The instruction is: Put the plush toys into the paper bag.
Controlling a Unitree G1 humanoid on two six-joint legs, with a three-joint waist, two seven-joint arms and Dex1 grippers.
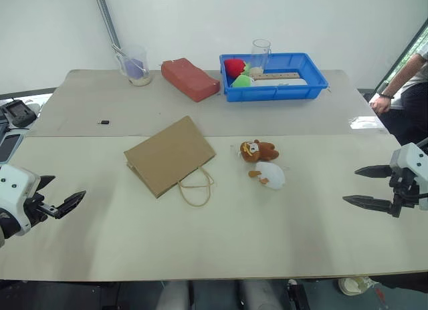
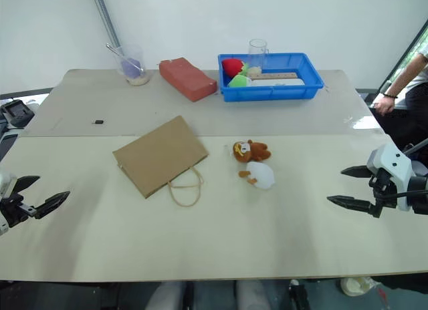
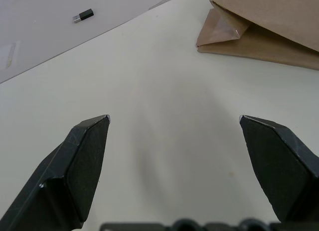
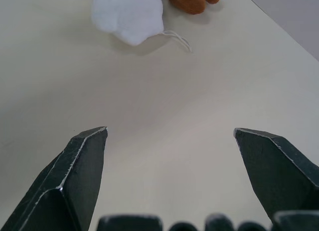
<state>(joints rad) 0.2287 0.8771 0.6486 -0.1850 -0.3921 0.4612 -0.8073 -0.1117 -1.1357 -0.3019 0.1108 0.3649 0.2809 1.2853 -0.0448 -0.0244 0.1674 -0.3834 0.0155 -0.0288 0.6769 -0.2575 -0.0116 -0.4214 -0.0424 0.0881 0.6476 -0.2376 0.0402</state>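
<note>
White wall backs a wide beige worktop made of two slabs, one nearer you and one farther.

Near the middle of the nearer slab you have the paper bag, lying flat with its tan cord handles spilling out toward 5 o'clock. Just to its 3 o'clock side lie the plush toys: the brown animal with a pale face, and the white roundish one touching it on the near side. Both are outside the bag and lie apart from it.

Your left tool hovers at about 8 o'clock of the worktop, jaws spread wide and holding nothing; its wrist view looks over bare worktop toward the folded bottom corner of the bag. Your right tool hovers at about 4 o'clock, also spread wide and empty, pointing across the worktop at the white toy, well short of it.

On the far slab, at 12 to 1 o'clock, a blue tray holds a red ball, a green ball and a clear cup. A red brick-shaped block lies just at its 9 o'clock side, and a clear measuring jug stands beyond that at 11 o'clock. A small black object lies at 10 o'clock. A person's arm shows at the 2 o'clock edge.
</note>
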